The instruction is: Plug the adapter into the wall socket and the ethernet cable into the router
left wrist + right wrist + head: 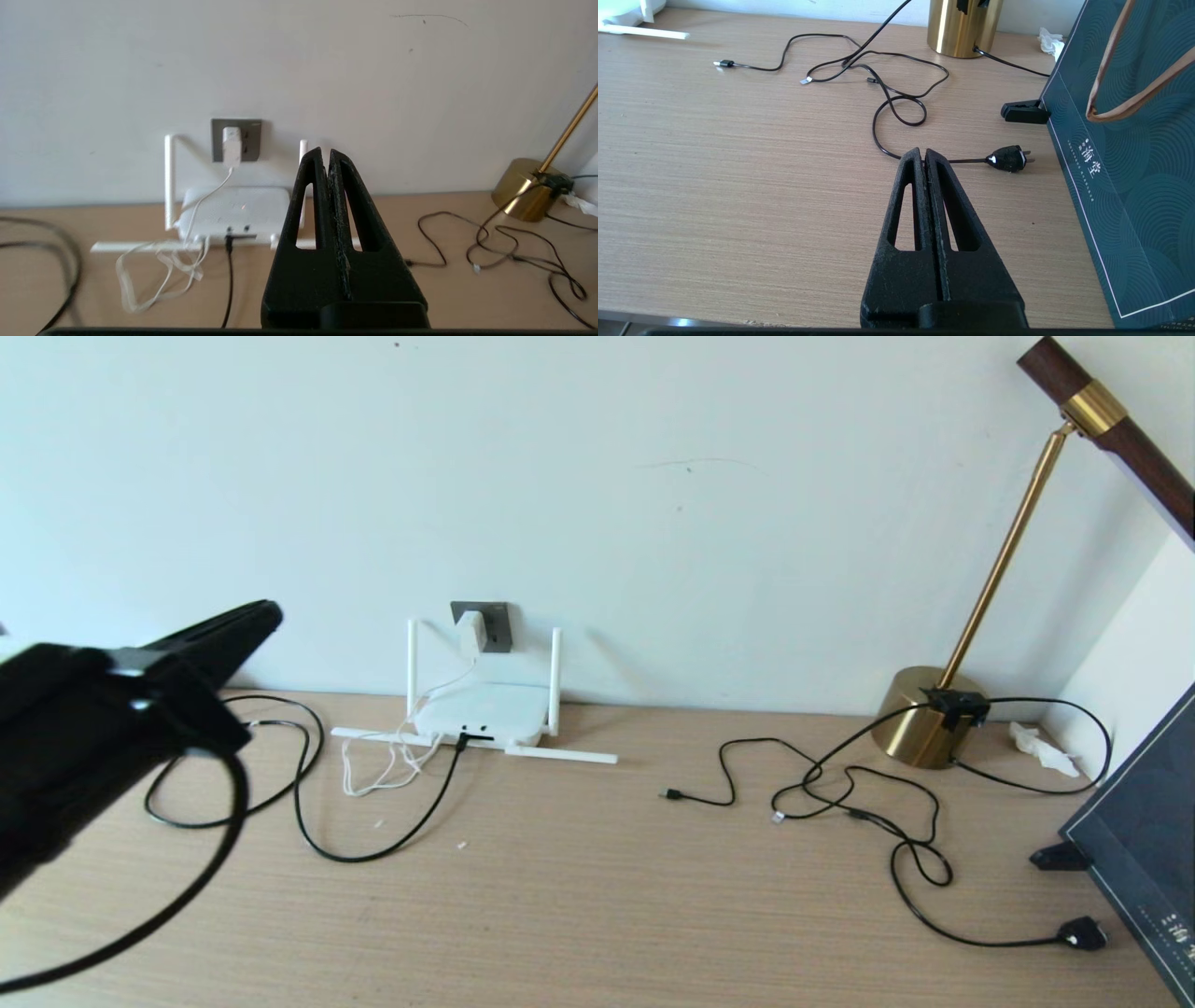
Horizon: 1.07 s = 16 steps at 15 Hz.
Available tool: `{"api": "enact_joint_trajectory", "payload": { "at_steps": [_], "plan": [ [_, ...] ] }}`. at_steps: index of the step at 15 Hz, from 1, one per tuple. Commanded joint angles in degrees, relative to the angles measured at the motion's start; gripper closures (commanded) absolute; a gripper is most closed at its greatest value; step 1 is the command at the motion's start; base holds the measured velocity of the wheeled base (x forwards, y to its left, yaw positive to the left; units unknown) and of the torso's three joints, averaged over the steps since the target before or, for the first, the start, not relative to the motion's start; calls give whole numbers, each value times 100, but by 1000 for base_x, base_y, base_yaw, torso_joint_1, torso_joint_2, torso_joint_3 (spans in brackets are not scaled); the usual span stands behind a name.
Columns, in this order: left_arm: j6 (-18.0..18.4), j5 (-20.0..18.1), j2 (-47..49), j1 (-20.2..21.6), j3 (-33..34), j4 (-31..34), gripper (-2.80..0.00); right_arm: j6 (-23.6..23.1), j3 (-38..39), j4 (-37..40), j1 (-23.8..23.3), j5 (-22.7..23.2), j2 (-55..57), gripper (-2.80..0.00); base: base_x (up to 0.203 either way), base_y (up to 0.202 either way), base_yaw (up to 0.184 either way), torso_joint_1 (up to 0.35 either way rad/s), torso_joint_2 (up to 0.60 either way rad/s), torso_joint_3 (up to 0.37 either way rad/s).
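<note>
Apparently, the white adapter (pixel 231 147) sits plugged into the grey wall socket (pixel 251 140).

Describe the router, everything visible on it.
The flat white rounded plastic router lies on the wooden desk against the wall, below the dark grey wall socket where the white cube adapter sits plugged in. Two slim antennas stand upright, two lie flat on the desk. The thick black ethernet cable enters a front-edge port; the thin white cord reaches it too. No gripper touches it.
</note>
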Motion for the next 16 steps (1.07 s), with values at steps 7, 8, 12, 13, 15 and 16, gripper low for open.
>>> {"api": "enact_joint_trajectory", "payload": {
  "at_steps": [7, 8, 12, 13, 15, 16],
  "plan": [
    [-31, -532, -4859, 1174, 2948, 4298, 0, 31, -1, 2, 1, 12, -2, 0, 0, 0, 0, 0, 0, 0],
    [49, -589, -4811, 1335, 3061, 4669, 0, 0, -1, 2, 1, 12, -2, 0, 0, 0, 0, 0, 0, 0],
    [453, -766, -5592, 2180, 2945, 5019, 0, 67, -1, 2, 1, 4, -2, 0, 0, 0, 0, 0, 0, 0],
    [617, -875, -6045, 2138, 2959, 4974, 0, 41, -1, 2, 1, 12, -2, 0, 0, 0, 0, 0, 0, 0],
    [942, -1044, -6448, 2066, 3024, 4758, 0, -61, 8, 2, 1, 20, -2, 0, 0, 0, 0, 0, 0, 0],
    [795, -1065, -6442, 2048, 3040, 4720, 0, -91, 8, 2, 1, 21, -2, 0, 0, 0, 0, 0, 0, 0]
  ]
}}
